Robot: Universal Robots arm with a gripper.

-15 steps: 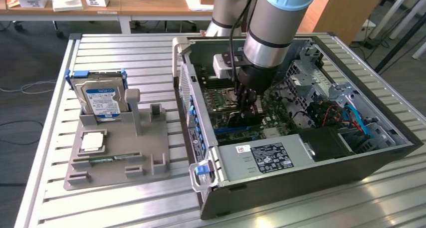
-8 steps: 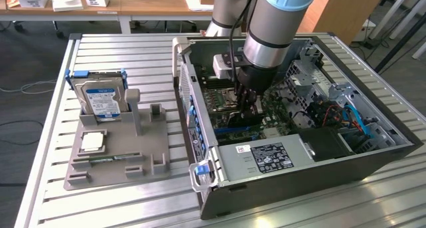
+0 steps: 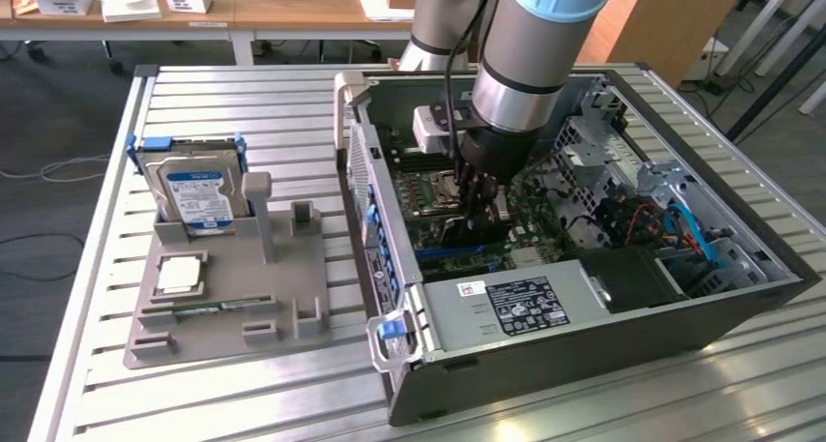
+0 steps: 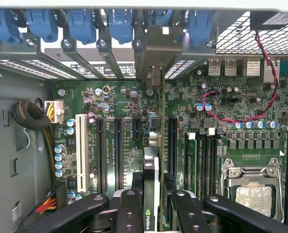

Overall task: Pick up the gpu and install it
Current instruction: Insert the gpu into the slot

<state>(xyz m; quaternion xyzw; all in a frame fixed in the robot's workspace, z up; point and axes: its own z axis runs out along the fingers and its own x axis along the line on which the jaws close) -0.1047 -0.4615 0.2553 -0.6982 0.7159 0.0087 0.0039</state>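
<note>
Currently gripping gpu (image 4: 152,172) edge-on with tool (image 4: 154,196) partly closed. Holding it inside open case (image 3: 581,338) at motherboard (image 4: 231,104) expansion slots, one end toward blue latches (image 4: 119,24). Cannot tell if seated.

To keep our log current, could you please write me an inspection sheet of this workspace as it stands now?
Surface: slatted metal table carrying a grey holder and an open PC case.
Job's things: gpu edge-on over the motherboard slots, between the claw's fingers; whether it is seated cannot be told.
Clutter: hard drive upright in the holder; chip and memory stick lying on it.
Grippers: claw inside the case, shut on the gpu.
Cables: red-black wire looping over the motherboard; blue cables in the case.
Surroundings: wooden desks behind the table.
</note>
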